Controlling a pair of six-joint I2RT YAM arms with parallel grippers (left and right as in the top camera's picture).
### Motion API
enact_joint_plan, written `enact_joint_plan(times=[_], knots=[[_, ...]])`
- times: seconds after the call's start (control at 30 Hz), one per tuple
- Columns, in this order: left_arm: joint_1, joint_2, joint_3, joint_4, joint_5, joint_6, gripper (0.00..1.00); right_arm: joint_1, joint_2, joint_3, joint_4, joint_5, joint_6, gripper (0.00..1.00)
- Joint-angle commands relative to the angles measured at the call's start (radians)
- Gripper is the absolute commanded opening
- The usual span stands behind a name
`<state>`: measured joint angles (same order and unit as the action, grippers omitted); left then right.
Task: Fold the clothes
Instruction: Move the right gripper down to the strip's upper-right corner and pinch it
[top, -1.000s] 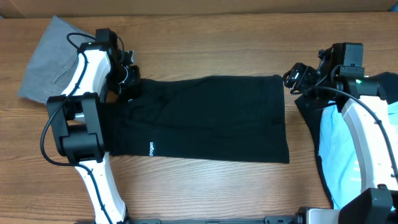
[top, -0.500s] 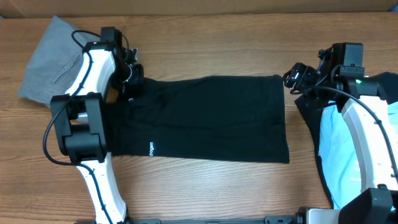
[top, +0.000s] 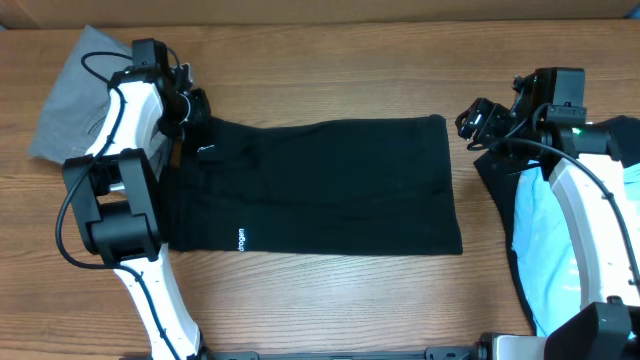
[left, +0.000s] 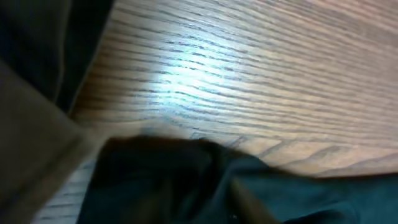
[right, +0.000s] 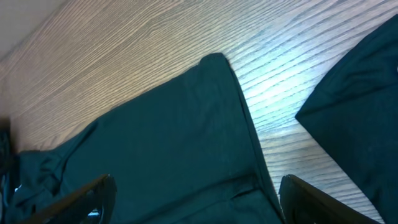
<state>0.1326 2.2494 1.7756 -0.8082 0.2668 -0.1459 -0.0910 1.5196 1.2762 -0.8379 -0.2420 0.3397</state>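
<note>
The fingers (right: 94, 194) of the right gripper (top: 468, 124) stand wide apart and hold nothing. In the right wrist view the far right corner of the black shirt (top: 330, 185) lies below them. From overhead this gripper is just beside that corner.

The left gripper (top: 197, 128) is at the far left corner of the shirt, over the cloth. Its wrist view is blurred and shows only some bunched black cloth on the wood, but its fingers are nearly closed, on the shirt.

The shirt lies flat as a long rectangle in the middle of the table (top: 350, 300), with small white text (top: 241, 239) near its front left edge. The grey trousers (top: 75, 90) lie at the far left, partly under the left arm. The light blue tee (top: 550, 250) lies at the right edge on a dark cloth (top: 495, 180), partly under the right arm
</note>
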Motion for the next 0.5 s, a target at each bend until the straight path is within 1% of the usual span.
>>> enact_joint_plan(times=[0.0, 0.1, 0.23, 0.4, 0.47], knots=[[-0.003, -0.03, 0.026, -0.012, 0.023, -0.018, 0.43, -0.003, -0.005, 0.019, 0.006, 0.041, 0.001, 0.87], [-0.004, -0.03, 0.026, -0.057, 0.022, 0.013, 0.45, -0.003, -0.005, 0.019, 0.007, 0.051, 0.001, 0.87], [-0.004, -0.029, 0.026, -0.113, 0.018, 0.056, 0.44, -0.003, -0.005, 0.019, 0.007, 0.051, 0.001, 0.87], [-0.012, -0.029, 0.019, -0.122, 0.015, 0.072, 0.23, -0.003, -0.005, 0.019, 0.01, 0.05, 0.001, 0.87], [-0.019, -0.027, 0.018, -0.119, 0.015, 0.072, 0.19, -0.003, -0.005, 0.019, 0.01, 0.05, 0.001, 0.87]])
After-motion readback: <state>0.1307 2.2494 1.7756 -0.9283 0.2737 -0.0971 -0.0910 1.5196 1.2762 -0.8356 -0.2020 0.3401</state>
